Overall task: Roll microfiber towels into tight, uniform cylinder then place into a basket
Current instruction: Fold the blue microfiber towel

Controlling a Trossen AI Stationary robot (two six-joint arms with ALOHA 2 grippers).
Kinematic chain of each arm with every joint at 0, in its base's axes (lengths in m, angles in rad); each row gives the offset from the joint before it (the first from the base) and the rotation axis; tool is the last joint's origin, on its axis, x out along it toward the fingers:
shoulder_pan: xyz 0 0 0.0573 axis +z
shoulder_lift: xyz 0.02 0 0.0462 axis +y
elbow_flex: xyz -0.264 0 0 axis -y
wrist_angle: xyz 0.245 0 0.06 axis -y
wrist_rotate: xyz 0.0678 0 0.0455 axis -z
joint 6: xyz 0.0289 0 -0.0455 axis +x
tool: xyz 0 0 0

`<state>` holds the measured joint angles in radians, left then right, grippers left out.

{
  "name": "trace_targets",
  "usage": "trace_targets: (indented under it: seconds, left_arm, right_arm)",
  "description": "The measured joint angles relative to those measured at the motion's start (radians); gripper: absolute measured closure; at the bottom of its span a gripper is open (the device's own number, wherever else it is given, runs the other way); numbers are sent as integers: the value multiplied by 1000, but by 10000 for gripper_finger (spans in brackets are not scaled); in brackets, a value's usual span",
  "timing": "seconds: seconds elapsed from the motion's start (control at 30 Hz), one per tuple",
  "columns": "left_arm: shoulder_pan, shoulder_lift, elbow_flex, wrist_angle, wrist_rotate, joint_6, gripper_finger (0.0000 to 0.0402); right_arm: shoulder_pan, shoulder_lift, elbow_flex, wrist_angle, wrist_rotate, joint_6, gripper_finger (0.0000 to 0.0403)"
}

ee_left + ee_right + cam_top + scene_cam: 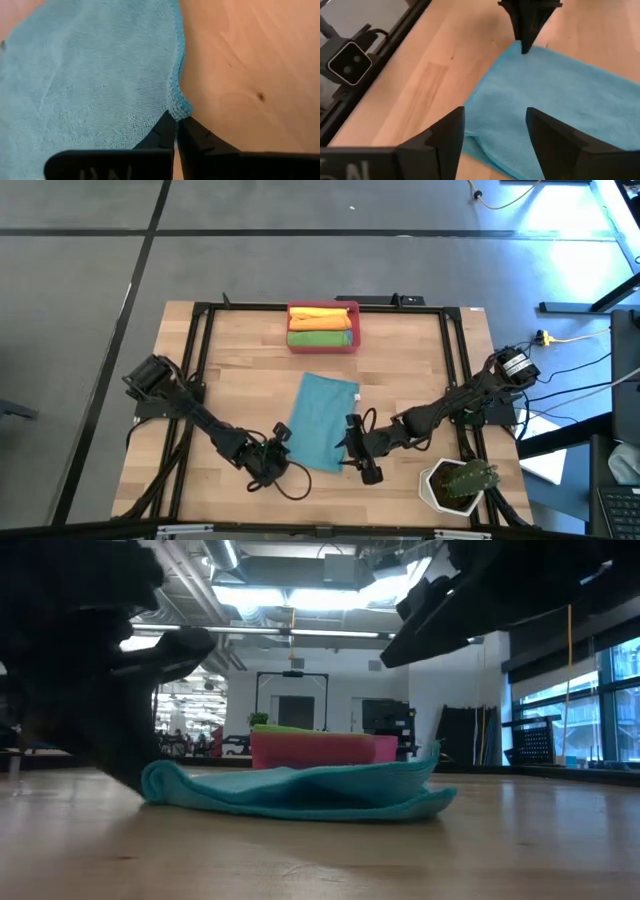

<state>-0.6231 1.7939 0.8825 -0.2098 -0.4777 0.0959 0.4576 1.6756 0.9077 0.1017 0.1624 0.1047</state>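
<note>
Pincers come first, down at the near end of your counter [230, 370]. Your left pincer [175, 122] is pinched tight on the near corner of the teal towel [322, 420]. Your right pincer [495, 127] is wide and hangs over the towel's other near corner, holding nothing. The towel lies flat in the middle of the counter. At the far edge sits the red-pink basket [322, 347] with a yellow roll [320, 313], an orange roll [320, 324] and a green roll [318, 337] inside.

No readable text, label or number on anything.
</note>
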Motion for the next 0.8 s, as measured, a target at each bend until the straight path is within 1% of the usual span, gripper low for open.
trace_targets:
  seconds: [0.17, 0.3, 0.47, 0.53, 0.63, 0.7, 0.8]
  left_arm:
    - [14, -32, 0, 9, -3, -33, 401]
    - [33, -61, 0, 21, -3, -36, 401]
    - [87, -88, 2, 38, 62, -101, 401]
    - [111, -93, 2, 45, 99, -122, 401]
    - [156, -100, 2, 57, 157, -172, 401]
    - [189, -104, 2, 54, 193, -211, 401]
    - [238, -109, 2, 78, 265, -251, 401]
  right_arm:
    - [10, 0, 0, 35, -62, 23, 189]
    - [25, 0, 0, 38, -67, 16, 189]
    - [35, 8, 0, 38, -56, -7, 189]
    - [40, 23, 0, 37, -25, -30, 189]
    - [52, 42, 0, 23, 83, -31, 189]
    - [59, 51, 0, 18, 138, -31, 189]
    - [68, 52, 0, 21, 190, -23, 189]
